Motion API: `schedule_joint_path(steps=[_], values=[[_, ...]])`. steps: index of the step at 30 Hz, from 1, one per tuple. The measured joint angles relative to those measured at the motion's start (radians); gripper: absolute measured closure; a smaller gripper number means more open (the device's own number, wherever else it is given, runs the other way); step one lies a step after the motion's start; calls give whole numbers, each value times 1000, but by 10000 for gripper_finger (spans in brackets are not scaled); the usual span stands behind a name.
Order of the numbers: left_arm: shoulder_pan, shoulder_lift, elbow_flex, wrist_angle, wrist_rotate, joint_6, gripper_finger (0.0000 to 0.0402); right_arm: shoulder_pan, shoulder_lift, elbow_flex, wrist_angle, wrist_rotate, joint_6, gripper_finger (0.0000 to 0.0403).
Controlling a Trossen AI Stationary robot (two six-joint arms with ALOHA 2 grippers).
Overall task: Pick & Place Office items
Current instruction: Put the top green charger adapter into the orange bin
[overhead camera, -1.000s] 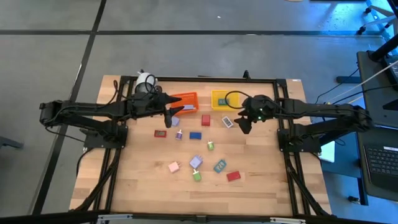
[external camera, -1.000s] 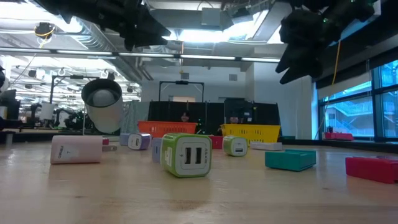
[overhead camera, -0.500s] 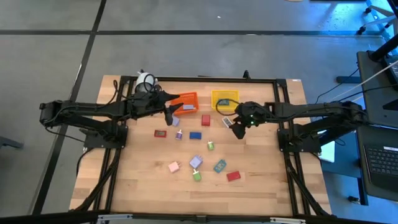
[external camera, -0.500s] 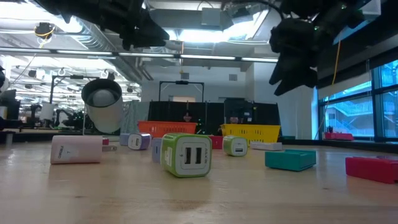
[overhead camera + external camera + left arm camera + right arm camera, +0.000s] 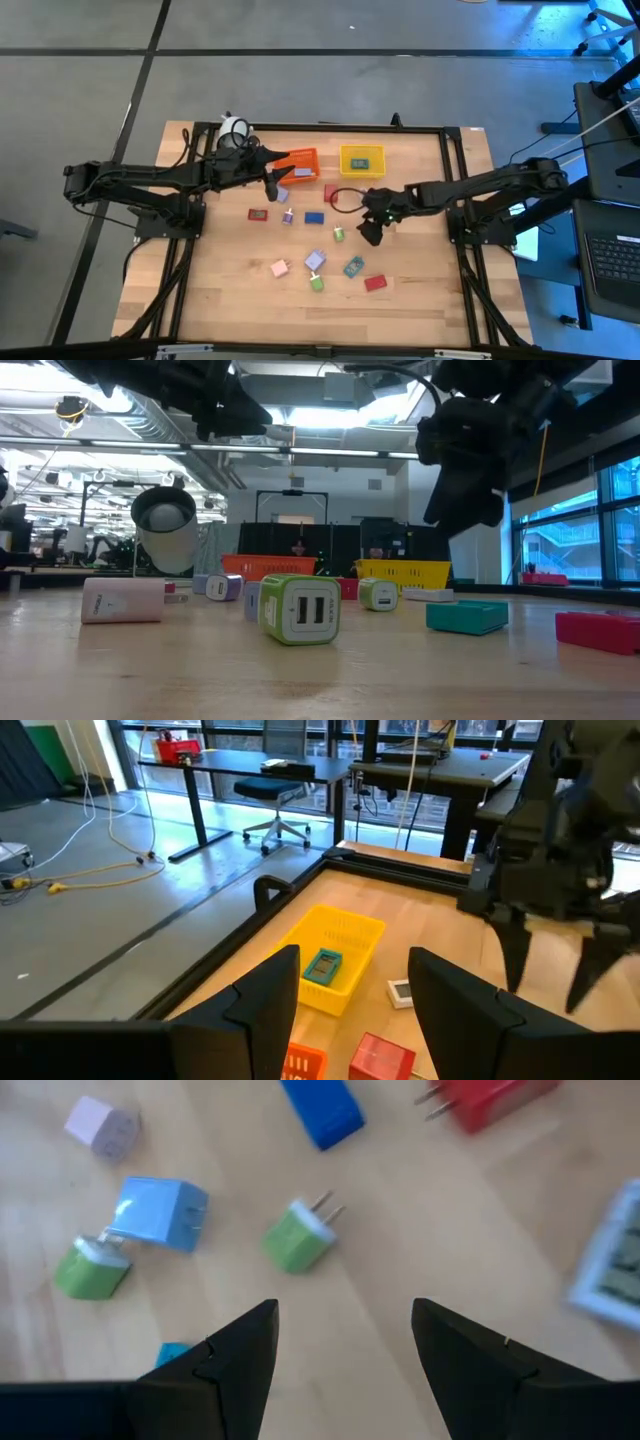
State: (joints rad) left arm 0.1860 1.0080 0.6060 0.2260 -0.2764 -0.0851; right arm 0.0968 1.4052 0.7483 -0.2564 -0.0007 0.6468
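Left gripper (image 5: 277, 183) is parked up by the orange bin (image 5: 300, 163), fingers apart, nothing in them as far as I can see, so I'm treating that arm as waiting. Moving across, the little plug blocks are scattered over the middle of the wooden table (image 5: 200, 290): a red one (image 5: 258, 214), a blue one (image 5: 314, 217), a pink one (image 5: 280, 268), all chunky matte plastic cubes, some with metal prongs sticking out. The yellow bin (image 5: 361, 160) is open mesh and already has a teal piece sitting in it. Right gripper (image 5: 371, 230) is hanging over the middle of the table with its jaws spread and empty, and through its wrist camera the small green plug (image 5: 297, 1240) sits just ahead between the fingers. I'd say I'm lining up a pick; next is dropping down and squeezing across the flat sides, not the prongs.
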Motion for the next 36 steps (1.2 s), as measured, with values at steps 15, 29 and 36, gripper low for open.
schedule_joint_path(steps=[15, 29, 36], values=[[0, 0, 0, -13, 1, -7, 217, 43, 182, 144, 58, -63, 101, 170], [0, 0, 0, -17, 1, 1, 217, -3, 215, 156, -46, -154, 372, 140], [0, 0, 0, -19, 1, 2, 217, -39, 214, 156, -33, -146, 479, 127]])
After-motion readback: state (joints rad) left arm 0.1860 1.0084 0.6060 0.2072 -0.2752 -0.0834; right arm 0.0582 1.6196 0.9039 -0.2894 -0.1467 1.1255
